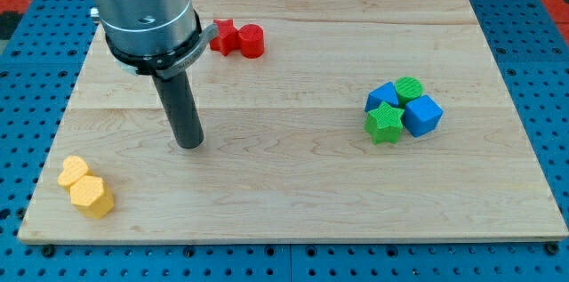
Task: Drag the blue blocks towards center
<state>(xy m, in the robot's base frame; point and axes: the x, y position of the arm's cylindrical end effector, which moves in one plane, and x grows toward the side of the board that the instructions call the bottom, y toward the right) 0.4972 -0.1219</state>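
Two blue blocks sit in a tight cluster at the view's right: a blue cube [423,115] and a second blue block [382,96] to its upper left. A green cylinder [409,87] and a green star [384,124] touch them in the same cluster. My tip [188,143] rests on the board left of centre, far to the left of the blue blocks and touching no block.
A red star [224,36] and a red cylinder [251,40] lie near the view's top, just right of the arm's body. Two yellow blocks [86,187] sit at the bottom left corner. The wooden board [293,202] ends in a blue perforated surround.
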